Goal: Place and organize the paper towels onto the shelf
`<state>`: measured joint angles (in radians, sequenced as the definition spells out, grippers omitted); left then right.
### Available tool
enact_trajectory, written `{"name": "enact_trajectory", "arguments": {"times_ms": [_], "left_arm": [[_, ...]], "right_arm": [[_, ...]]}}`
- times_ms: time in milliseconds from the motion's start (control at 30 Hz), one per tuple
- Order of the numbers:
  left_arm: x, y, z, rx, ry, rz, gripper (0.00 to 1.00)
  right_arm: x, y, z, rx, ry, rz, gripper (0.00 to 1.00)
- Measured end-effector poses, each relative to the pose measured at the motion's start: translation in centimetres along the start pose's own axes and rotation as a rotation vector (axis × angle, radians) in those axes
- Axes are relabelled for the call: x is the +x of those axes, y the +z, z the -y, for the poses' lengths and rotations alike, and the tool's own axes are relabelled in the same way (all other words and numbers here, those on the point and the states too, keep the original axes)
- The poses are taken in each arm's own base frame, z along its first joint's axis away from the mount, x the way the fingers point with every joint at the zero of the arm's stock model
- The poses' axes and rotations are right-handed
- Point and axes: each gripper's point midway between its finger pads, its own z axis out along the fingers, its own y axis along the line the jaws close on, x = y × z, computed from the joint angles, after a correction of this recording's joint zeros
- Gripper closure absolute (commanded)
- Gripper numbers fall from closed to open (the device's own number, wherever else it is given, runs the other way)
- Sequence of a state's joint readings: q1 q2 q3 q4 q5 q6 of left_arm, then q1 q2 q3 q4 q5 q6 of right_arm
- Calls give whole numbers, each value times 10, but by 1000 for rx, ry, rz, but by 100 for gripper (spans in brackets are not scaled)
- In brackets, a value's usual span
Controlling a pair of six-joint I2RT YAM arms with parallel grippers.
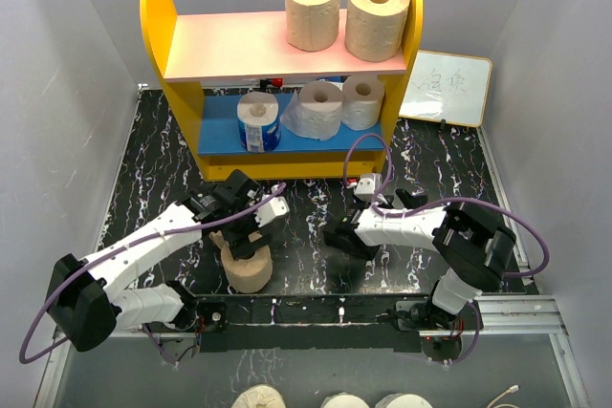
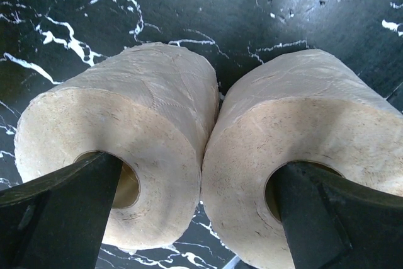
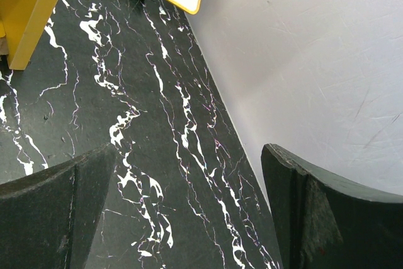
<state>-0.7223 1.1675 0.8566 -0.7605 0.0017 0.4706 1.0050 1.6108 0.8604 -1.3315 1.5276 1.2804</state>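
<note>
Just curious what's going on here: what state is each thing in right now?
Table tan rolls: upright, touching.
Shelf tan rolls: upright on top board.
White rolls: upright on blue lower board.
Left gripper: open, a finger at each core.
Right gripper: open, empty.

The left arm (image 1: 143, 250) is extended from the near left toward the middle, and the left gripper (image 1: 244, 234) is pointed downward with its jaws spread wide. The right arm (image 1: 421, 226) is folded and laid low toward the left, and the right gripper (image 1: 341, 238) is likewise held with its fingers (image 3: 56, 218) set far apart.
</note>
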Motion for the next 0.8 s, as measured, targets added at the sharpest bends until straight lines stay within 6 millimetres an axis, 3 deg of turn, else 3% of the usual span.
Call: {"name": "enact_trajectory", "arguments": {"times_ms": [300, 600, 800], "left_arm": [[-33, 15, -18, -36, -41, 44, 1], [-86, 34, -58, -148, -113, 96, 1], [-116, 31, -75, -182, -219, 106, 1]], "right_arm": [[-7, 0, 14, -4, 51, 1, 2], [-26, -2, 74, -17, 296, 7, 2], [-34, -2, 105, -26, 359, 14, 2]]}}
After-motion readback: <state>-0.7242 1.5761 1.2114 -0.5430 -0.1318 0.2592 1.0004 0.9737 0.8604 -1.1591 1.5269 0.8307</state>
